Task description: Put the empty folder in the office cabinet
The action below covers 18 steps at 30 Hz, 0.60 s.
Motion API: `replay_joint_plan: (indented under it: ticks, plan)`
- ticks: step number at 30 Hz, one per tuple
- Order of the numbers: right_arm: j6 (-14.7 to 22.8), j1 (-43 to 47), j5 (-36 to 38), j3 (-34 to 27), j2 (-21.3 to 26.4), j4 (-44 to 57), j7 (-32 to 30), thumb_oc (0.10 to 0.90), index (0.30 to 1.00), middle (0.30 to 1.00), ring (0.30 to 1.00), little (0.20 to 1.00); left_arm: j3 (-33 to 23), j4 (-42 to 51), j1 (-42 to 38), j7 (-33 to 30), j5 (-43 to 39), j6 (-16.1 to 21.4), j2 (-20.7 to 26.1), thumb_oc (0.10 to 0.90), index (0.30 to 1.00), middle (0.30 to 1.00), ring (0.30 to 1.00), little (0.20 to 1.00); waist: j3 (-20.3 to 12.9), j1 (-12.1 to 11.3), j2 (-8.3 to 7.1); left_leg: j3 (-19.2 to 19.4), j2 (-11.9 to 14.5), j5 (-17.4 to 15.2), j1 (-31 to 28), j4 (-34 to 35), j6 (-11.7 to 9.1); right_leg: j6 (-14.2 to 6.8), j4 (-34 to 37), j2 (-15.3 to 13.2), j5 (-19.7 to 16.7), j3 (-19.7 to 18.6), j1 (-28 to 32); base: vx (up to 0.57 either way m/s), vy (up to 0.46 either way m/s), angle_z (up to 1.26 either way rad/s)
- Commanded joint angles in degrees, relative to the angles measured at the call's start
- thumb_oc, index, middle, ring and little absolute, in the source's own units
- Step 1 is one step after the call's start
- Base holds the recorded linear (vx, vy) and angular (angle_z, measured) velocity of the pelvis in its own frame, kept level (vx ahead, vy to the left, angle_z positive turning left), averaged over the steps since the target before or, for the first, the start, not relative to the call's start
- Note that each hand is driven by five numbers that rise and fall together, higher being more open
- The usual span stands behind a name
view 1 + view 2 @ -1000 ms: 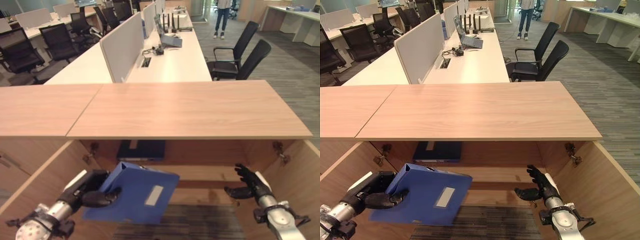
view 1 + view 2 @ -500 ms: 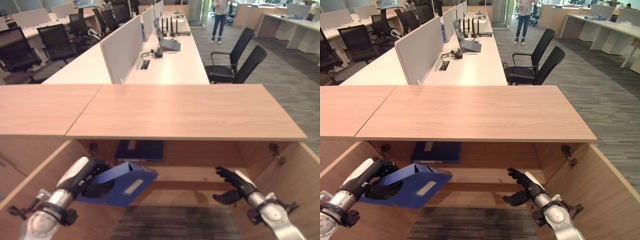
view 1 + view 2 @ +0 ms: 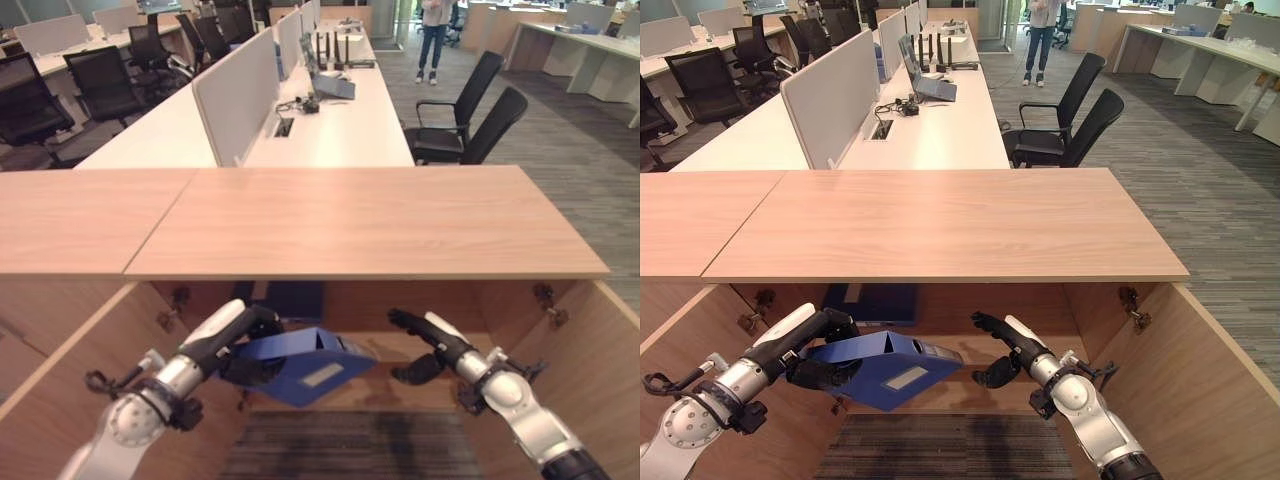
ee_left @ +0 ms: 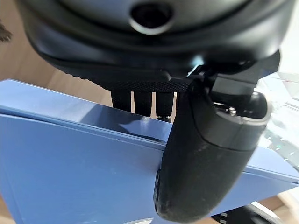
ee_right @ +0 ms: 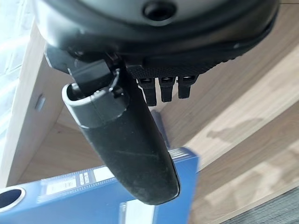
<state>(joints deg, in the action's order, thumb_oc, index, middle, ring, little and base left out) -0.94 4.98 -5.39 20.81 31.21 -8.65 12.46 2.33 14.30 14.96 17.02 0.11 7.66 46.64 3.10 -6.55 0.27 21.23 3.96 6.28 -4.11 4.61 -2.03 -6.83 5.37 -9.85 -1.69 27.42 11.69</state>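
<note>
A blue folder (image 3: 305, 362) with a white label hangs steeply tilted inside the open cabinet (image 3: 360, 222), just above its lower shelf (image 3: 970, 352). My left hand (image 3: 823, 338) is shut on the folder's left end, fingers over the top edge and thumb underneath. The left wrist view shows the thumb (image 4: 205, 154) pressed on the blue cover (image 4: 70, 163). My right hand (image 3: 428, 338) is open close to the folder's right end, with fingers straight and thumb spread. In the right wrist view its thumb (image 5: 126, 144) lies over the folder's spine (image 5: 84, 196); whether it touches is unclear.
A second dark blue folder (image 3: 875, 300) lies flat at the cabinet's back left. Open doors (image 3: 60, 390) (image 3: 1200, 380) stand on both sides. Beyond the wooden top are white desks (image 3: 330, 110) and black chairs (image 3: 480, 120), with a person (image 3: 435, 30) standing far off.
My left hand has carried the folder forward and to the right into the cabinet, tipping it more upright. The right hand has moved left toward the folder's end.
</note>
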Motion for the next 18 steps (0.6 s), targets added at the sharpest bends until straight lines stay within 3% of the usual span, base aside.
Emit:
replay_joint_plan:
  ticks: [1, 7, 18]
  plan:
    - [5.91, 9.63, -1.21, 1.02, -0.1, 5.57, -2.32, 0.8, 0.9, 0.9, 0.9, 0.9, -0.17, 6.29, -10.2, -1.16, -7.21, 5.66, 5.32, 0.4, 0.3, 0.3, 0.3, 0.3, -1.56, 0.02, -0.78, -0.97, 0.35, -1.85, 0.98, 0.39, -2.76, 0.43, -0.39, 0.98, 0.85, 3.03, 0.53, 0.0, 0.0, 0.0]
    - [6.38, 12.14, -0.95, 3.52, 0.15, 5.32, -2.38, 0.8, 0.9, 0.9, 0.9, 0.9, 2.49, 7.74, -13.06, -1.13, -9.32, 6.18, 7.94, 0.4, 0.3, 0.3, 0.3, 0.3, -1.65, -0.07, -0.82, -1.05, 0.32, -1.79, 0.96, 0.39, -2.83, 0.25, -0.41, 0.97, 0.77, 3.11, 0.63, 0.0, 0.0, 0.0]
    - [6.4, 15.58, 2.11, 11.27, -1.02, 5.03, 2.65, 0.8, 0.9, 0.9, 0.9, 0.9, 7.79, 8.18, -23.6, -4.39, -6.37, 7.43, 5.99, 0.4, 0.3, 0.3, 0.3, 0.3, -1.91, -0.15, -1.32, -1.11, 0.42, -1.57, 0.82, 0.39, -3.1, 0.39, -0.42, 1.18, 1.01, 3.25, 0.81, 0.0, 0.0, 0.0]
